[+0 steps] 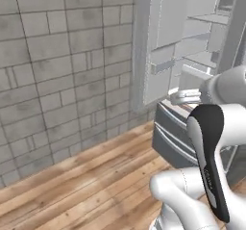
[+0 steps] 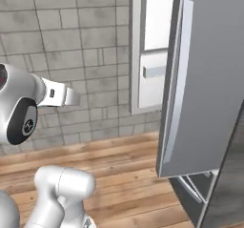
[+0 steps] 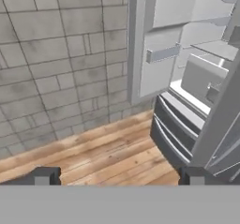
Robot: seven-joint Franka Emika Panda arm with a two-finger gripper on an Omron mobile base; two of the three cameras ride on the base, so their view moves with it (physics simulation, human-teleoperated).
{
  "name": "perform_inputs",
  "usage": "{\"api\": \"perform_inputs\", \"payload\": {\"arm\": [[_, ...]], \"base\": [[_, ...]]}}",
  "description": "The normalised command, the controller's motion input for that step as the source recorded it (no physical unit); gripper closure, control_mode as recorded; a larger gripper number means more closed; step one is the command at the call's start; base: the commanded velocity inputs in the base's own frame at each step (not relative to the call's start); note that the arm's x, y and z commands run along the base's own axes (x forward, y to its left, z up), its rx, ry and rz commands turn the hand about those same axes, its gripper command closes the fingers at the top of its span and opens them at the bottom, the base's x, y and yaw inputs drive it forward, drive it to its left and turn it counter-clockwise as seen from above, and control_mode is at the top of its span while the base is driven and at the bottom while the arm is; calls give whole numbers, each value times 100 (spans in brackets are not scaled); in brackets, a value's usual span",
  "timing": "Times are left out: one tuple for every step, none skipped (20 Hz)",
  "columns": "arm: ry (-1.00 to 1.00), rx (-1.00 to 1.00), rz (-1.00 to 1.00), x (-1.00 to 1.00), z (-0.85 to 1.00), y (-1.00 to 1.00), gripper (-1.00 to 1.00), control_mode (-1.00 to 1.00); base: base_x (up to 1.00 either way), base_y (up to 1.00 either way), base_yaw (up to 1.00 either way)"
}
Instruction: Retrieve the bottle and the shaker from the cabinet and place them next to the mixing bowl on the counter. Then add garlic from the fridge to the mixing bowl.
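my claw (image 3: 117, 176) is spread and empty, facing the open fridge (image 3: 187, 78) ahead and to its right. i judge the garlic step pending; i cannot make out garlic on the shelves

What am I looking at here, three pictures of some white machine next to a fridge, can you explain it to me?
It is a computer-rendered kitchen. The white machine is a robot arm on a base that can drive. Two pictures come from cameras on that base, behind the arm, one to its left and one to its right. The third comes from a camera on the hand, looking along the gripper; the two dark fingertips at the bottom stand wide apart, so it is open and holds nothing. Ahead is a fridge with its door swung open, showing white shelves and grey drawers. Beside it are a grey tiled wall and a wooden floor. No food is clear enough to make out.
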Motion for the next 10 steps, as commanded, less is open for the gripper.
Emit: {"api": "perform_inputs", "payload": {"arm": [[0,0,0,0,0,0,-100,100],[0,0,0,0,0,0,-100,100],[0,0,0,0,0,0,-100,100],[0,0,0,0,0,0,-100,100],[0,0,0,0,0,0,-100,100],[0,0,0,0,0,0,-100,100],[0,0,0,0,0,0,-100,100],[0,0,0,0,0,0,-100,100],[0,0,0,0,0,0,-100,100],[0,0,0,0,0,0,-100,100]], "base": [[63,53,-73],[52,60,-74],[44,65,-73],[36,70,-72],[25,73,-71],[13,75,-70],[6,72,-70],[2,70,-70],[0,69,-69],[0,70,-69]]}}
